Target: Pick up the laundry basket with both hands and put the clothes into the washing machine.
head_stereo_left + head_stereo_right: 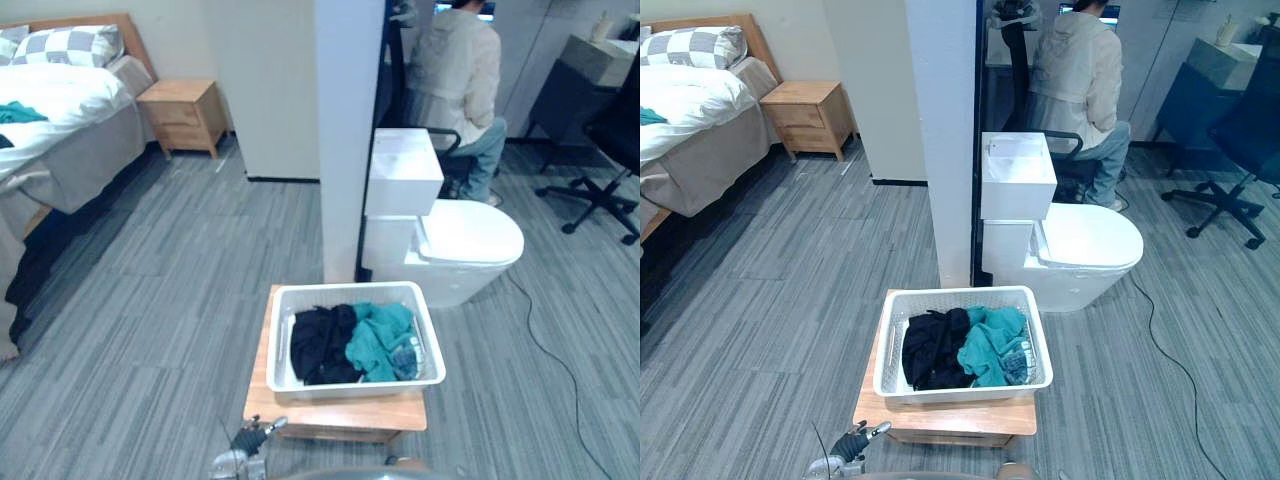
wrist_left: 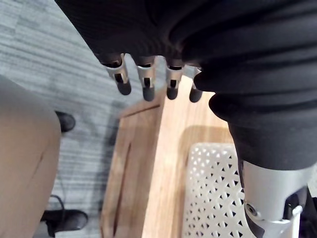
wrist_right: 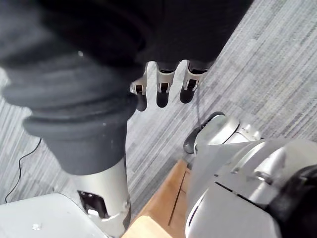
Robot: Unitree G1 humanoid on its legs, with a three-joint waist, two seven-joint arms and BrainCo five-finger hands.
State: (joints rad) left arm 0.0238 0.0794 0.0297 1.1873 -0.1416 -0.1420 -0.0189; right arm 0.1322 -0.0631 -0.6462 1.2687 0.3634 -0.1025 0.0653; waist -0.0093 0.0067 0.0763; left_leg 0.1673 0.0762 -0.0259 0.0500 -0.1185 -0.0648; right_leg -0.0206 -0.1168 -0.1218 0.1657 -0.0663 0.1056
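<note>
A white perforated laundry basket [image 1: 350, 291] stands on a low wooden table [image 1: 340, 414] straight ahead. It holds black clothes [image 1: 322, 343] on its left and teal clothes [image 1: 378, 335] on its right. My left hand [image 1: 245, 447] hangs by the table's near left corner, apart from the basket. In its wrist view its fingers [image 2: 147, 82] are relaxed and open above the table top [image 2: 168, 163], with the basket's wall [image 2: 210, 193] close by. The fingers of my right hand [image 3: 161, 84] are open too, over the grey floor beside a table corner [image 3: 158, 208].
A white pillar [image 1: 348, 130] and a white toilet [image 1: 455, 245] stand just behind the table. Further back a person [image 1: 455, 70] sits facing away, with an office chair [image 1: 605, 150] at right. A bed [image 1: 60, 110] and nightstand [image 1: 183, 115] are at far left. Part of my own body shows near my left hand.
</note>
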